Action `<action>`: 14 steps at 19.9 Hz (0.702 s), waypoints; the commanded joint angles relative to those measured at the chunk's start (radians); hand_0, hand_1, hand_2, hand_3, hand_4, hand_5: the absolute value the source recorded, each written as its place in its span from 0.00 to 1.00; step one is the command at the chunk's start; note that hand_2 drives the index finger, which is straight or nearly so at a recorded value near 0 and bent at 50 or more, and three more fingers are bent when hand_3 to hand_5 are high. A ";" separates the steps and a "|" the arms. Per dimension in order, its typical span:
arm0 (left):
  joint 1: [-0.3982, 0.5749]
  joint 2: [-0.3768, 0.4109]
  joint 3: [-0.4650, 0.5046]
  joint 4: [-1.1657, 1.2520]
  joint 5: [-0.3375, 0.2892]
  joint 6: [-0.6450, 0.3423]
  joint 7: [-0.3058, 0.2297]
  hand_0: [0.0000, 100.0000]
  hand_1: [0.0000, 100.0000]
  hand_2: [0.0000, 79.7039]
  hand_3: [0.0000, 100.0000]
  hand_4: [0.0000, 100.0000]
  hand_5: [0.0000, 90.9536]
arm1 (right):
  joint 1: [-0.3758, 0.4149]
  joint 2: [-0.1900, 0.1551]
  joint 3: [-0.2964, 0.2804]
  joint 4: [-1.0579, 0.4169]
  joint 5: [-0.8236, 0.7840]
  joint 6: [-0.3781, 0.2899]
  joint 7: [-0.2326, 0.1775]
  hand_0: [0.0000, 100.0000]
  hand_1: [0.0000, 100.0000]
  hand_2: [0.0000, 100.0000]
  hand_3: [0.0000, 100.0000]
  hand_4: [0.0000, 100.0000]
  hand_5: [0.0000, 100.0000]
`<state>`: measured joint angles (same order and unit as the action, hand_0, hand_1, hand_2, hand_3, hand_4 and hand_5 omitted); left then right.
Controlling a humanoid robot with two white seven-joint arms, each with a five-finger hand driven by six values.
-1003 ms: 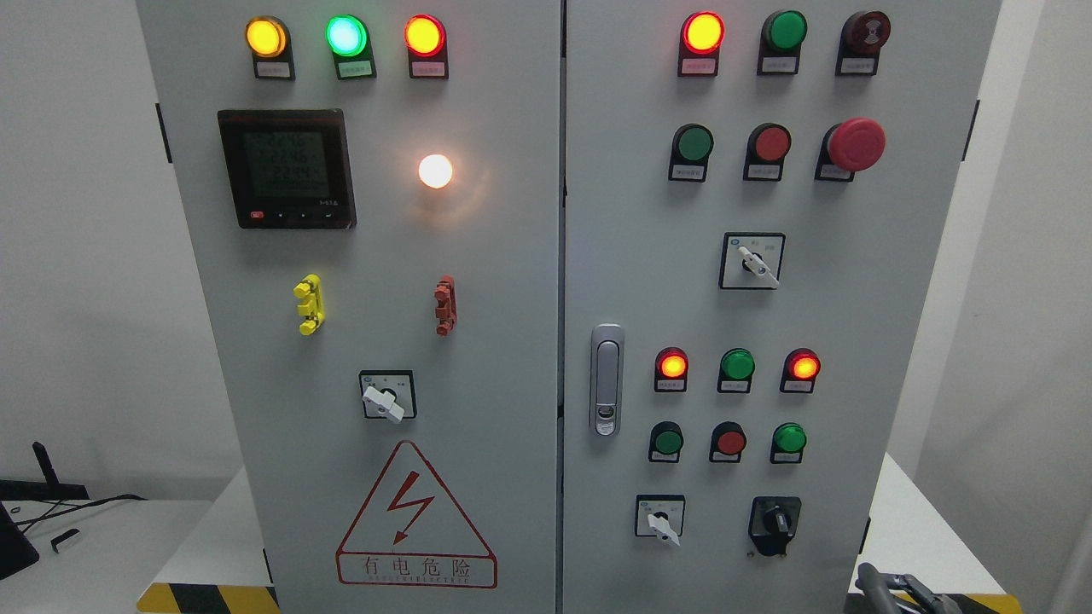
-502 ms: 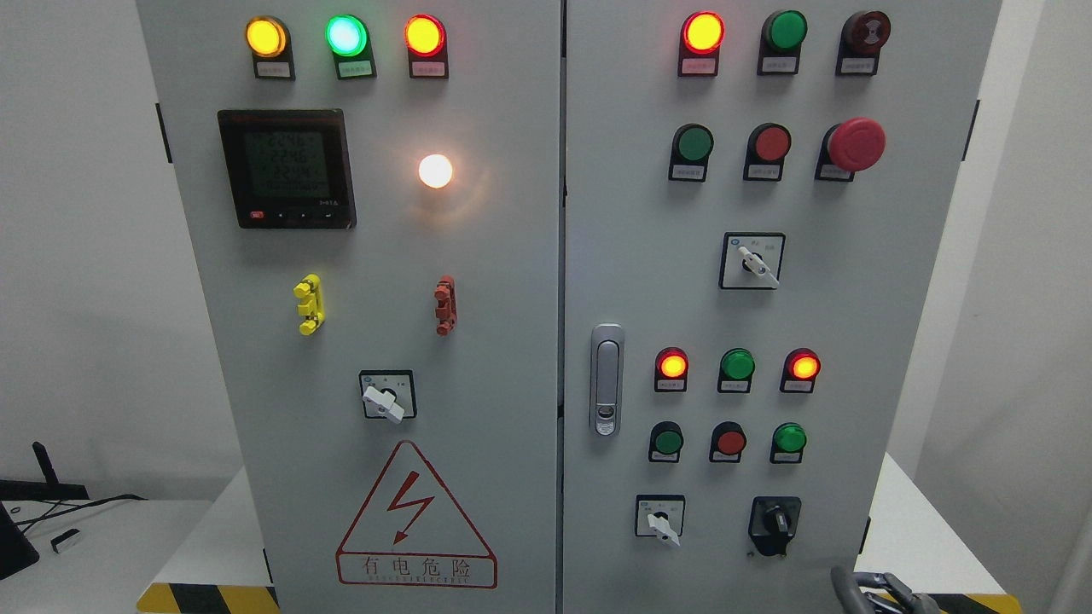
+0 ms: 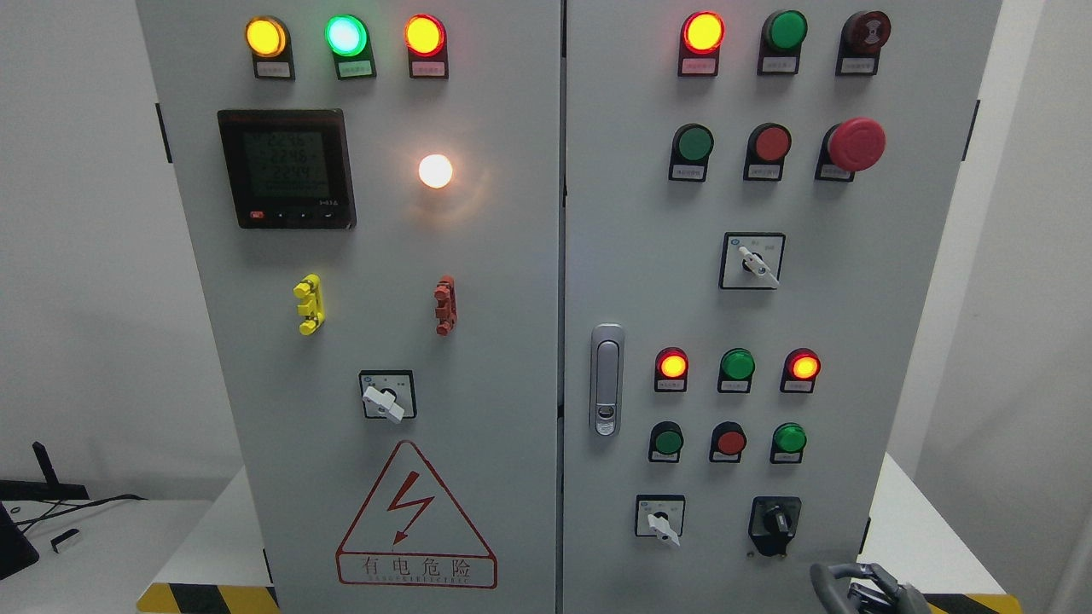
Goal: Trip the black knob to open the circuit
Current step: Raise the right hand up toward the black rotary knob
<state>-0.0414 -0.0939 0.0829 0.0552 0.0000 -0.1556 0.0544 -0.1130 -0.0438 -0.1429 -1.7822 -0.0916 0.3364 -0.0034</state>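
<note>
The black knob (image 3: 775, 520) sits on a black plate at the lower right of the grey cabinet's right door (image 3: 648, 256). Its handle points roughly upward. My right hand (image 3: 857, 588) shows at the bottom edge, just below and to the right of the knob, not touching it. Its grey fingers (image 3: 823, 582) are curved upward and hold nothing. The left arm does not show.
A white-handled selector (image 3: 661, 522) lies left of the black knob, with round buttons and lit lamps (image 3: 731, 441) above. A red mushroom stop button (image 3: 856, 143) juts out at the upper right. The door latch (image 3: 606, 379) is at the door's left edge. Yellow-black tape (image 3: 205, 597) marks the base.
My right hand has shifted left along the bottom edge, closing in on the black knob. Nothing on the panel has changed.
</note>
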 commanded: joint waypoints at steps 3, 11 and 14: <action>0.000 0.000 0.000 0.000 -0.031 -0.001 0.001 0.12 0.39 0.00 0.00 0.00 0.00 | -0.014 -0.001 0.017 0.007 0.003 0.001 -0.001 0.18 0.76 0.50 1.00 0.98 0.89; 0.000 0.000 0.000 0.000 -0.031 -0.001 0.001 0.12 0.39 0.00 0.00 0.00 0.00 | -0.030 -0.001 0.017 0.012 0.003 0.001 -0.001 0.27 0.78 0.50 1.00 0.97 0.89; 0.000 0.000 0.000 0.000 -0.031 -0.001 0.001 0.12 0.39 0.00 0.00 0.00 0.00 | -0.046 0.001 0.019 0.021 0.003 0.001 -0.001 0.30 0.77 0.50 1.00 0.97 0.89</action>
<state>-0.0414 -0.0939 0.0828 0.0552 0.0000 -0.1557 0.0544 -0.1382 -0.0441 -0.1307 -1.7743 -0.0892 0.3372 -0.0045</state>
